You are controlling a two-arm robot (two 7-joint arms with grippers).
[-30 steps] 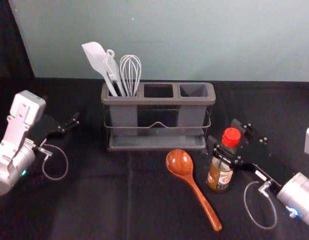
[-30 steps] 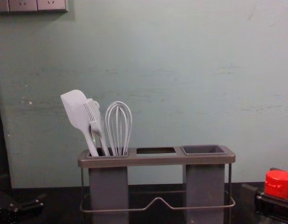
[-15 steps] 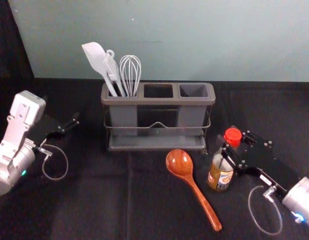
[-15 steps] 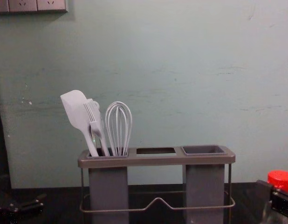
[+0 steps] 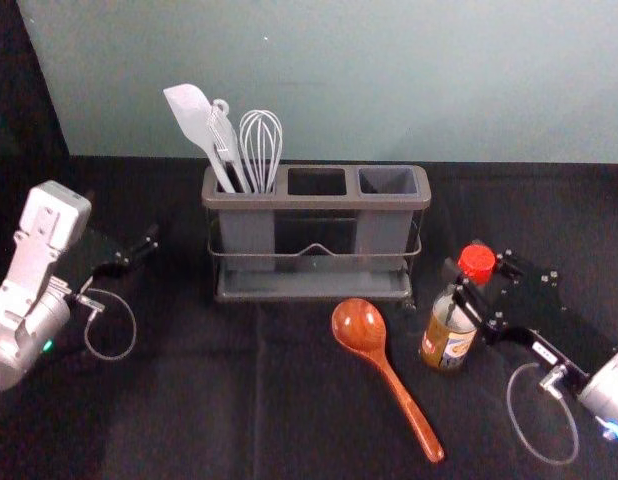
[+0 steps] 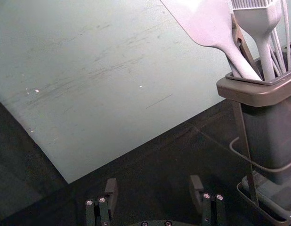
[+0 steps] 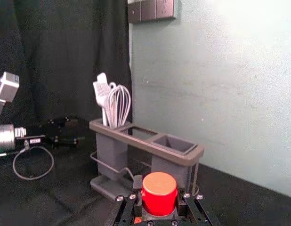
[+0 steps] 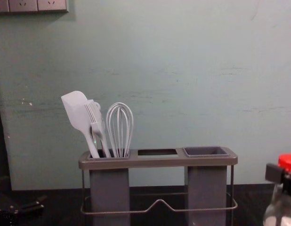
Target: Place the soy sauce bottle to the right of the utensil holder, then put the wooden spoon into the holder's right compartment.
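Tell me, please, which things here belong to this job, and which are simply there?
Job:
- Clear sauce bottle with red cap, held by right gripper
- Brown wooden spoon
- Grey three-opening utensil holder

Simply there:
- White spatula, brush and wire whisk, in holder's left compartment
- Idle left gripper, left of holder

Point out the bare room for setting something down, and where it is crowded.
Bare cloth lies between the left hand and the wooden spoon, in front of the holder; another patch lies right of the holder, between the bottle and the wall. Crowded: spoon, bottle and right hand close together; left compartment, holding pale utensils.
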